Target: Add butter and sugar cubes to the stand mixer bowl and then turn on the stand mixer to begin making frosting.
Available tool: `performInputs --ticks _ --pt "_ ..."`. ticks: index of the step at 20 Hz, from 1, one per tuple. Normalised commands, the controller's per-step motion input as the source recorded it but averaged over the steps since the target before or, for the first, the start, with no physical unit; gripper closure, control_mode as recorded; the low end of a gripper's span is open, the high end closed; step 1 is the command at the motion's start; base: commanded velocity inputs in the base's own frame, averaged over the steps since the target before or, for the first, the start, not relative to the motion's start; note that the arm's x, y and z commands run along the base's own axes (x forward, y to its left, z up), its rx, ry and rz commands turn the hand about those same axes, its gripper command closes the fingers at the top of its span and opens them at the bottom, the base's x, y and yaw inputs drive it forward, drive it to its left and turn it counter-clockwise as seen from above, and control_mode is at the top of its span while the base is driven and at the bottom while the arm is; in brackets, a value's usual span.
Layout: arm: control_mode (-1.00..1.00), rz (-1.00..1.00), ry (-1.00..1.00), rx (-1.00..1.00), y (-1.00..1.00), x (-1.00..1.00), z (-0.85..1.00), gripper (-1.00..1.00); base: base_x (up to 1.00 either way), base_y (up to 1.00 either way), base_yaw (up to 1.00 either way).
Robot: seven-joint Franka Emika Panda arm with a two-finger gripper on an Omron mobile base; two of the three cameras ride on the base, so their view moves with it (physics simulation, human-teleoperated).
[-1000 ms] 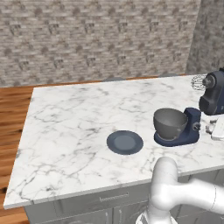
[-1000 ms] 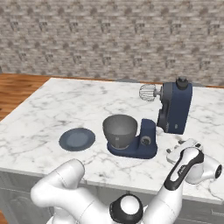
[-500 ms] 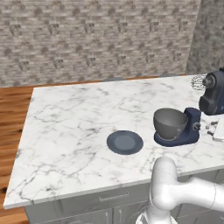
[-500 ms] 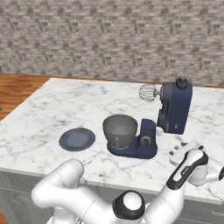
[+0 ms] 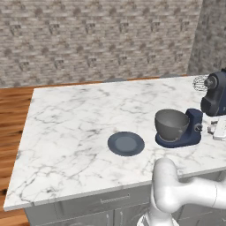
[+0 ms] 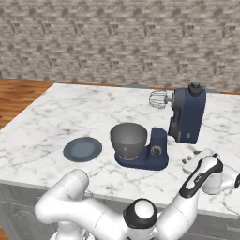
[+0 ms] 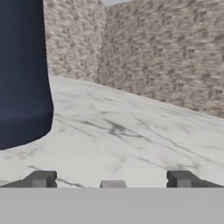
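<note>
White marble-topped desk [image 5: 79, 132] set against a grey stone brick wall [image 5: 97, 39], with wooden floor [image 5: 13, 106] off its left edge.

Navy-blue stand mixer with flat base [image 6: 187, 117] stands near the right end of the desk, toward the front edge. Head is tilted back, and the wire whisk [image 6: 158, 99] points left, clear of the bowl. Small silver knob [image 6: 155, 151] sits on the side of the base.

Deep round grey metal stand mixer bowl [image 6: 128, 139] is seated on the mixer base, upright; its inside is dark and I cannot tell any contents.

Flat dark blue-grey round plate [image 5: 126, 143] lies on the desk just left of the mixer base, apart from it, near the front edge. Its face looks bare.

Gripper [image 7: 113, 180] is low over the desk at the right end, beside the mixer; the navy body fills the left of the hand view. Fingers [image 7: 42, 179] are spread wide with nothing between them. A small pale grey-tan block [image 7: 113, 184] shows at the bottom of the hand view between the tips; I cannot tell what it is.
</note>
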Motion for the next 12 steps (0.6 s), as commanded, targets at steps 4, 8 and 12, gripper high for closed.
performInputs --ticks 4,8,12 --pt "-1.0 0.01 0.0 0.0 -0.04 0.1 -0.22 -1.0 0.0 0.0 0.0" --pt "-1.0 0.0 0.0 0.0 -0.02 0.12 -0.25 -1.0 0.0 0.0 0.0" --pt "-1.0 0.01 0.01 0.0 -0.01 0.13 -0.27 -1.0 0.0 0.0 0.0"
